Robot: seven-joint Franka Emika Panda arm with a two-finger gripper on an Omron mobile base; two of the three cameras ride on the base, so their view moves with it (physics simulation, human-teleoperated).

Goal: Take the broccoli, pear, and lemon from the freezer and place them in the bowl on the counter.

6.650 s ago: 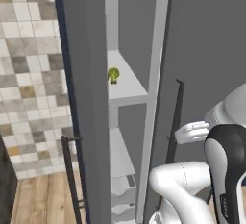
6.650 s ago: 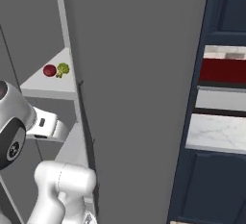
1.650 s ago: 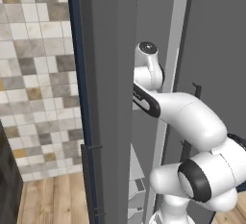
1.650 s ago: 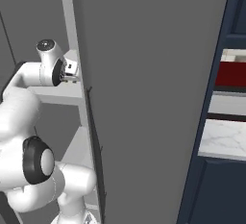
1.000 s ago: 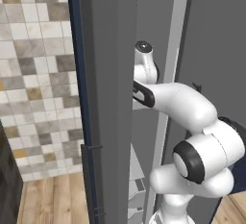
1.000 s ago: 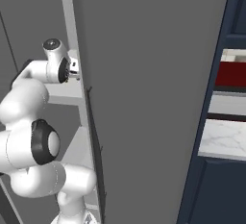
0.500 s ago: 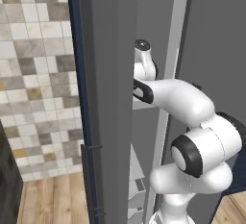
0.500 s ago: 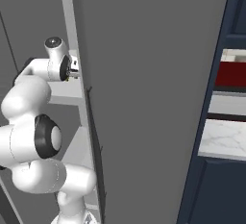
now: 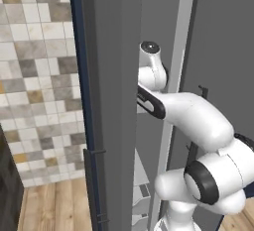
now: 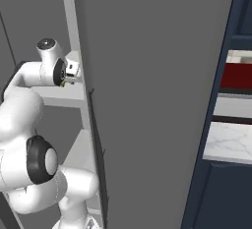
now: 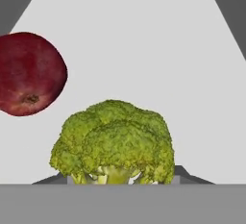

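End effector [image 11: 117, 180] newly closed around broccoli [image 11: 113, 141]

Base views flank freezer [image 9: 114, 101], hand view seemingly close on shelf [image 11: 144, 50]

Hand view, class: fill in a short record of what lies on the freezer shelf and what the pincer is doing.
nearest item: broccoli, green floret cluster, centred low in view
second item: pear, dark red, apart from the broccoli, to its left in view
surface: pale grey freezer shelf
pincer: fingertips flank the broccoli's base, one each side
grip: appears closed on the broccoli; contact hidden
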